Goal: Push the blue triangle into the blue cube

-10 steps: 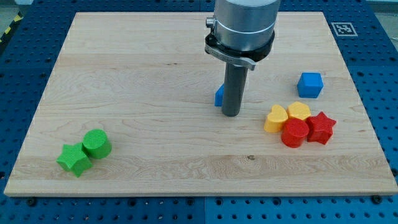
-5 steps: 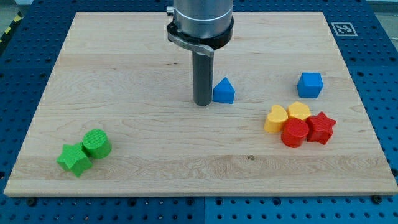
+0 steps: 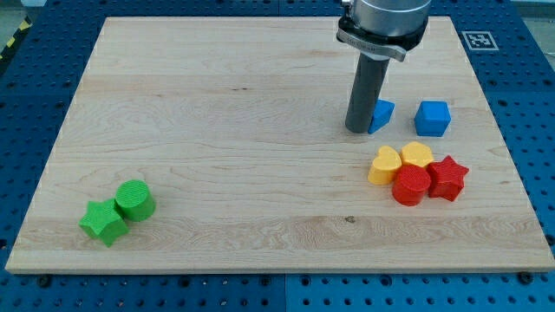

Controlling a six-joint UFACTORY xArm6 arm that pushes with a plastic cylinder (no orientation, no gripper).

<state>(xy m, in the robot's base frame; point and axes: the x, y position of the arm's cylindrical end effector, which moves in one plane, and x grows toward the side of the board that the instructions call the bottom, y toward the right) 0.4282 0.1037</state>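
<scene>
The blue triangle [image 3: 382,113] lies on the wooden board [image 3: 217,173] at the view's right, partly hidden by the rod. The blue cube [image 3: 432,118] sits just to its right, with a small gap between them. My tip [image 3: 357,129] rests on the board against the triangle's left side.
Two yellow blocks [image 3: 385,164] [image 3: 417,155], a red cylinder [image 3: 410,185] and a red star [image 3: 447,178] cluster below the blue cube. A green cylinder [image 3: 134,199] and a green star [image 3: 103,222] sit at the view's lower left.
My tip went from the triangle's right to its left, then swept right, pushing the triangle rightward to just short of the blue cube. Other blocks have not moved.
</scene>
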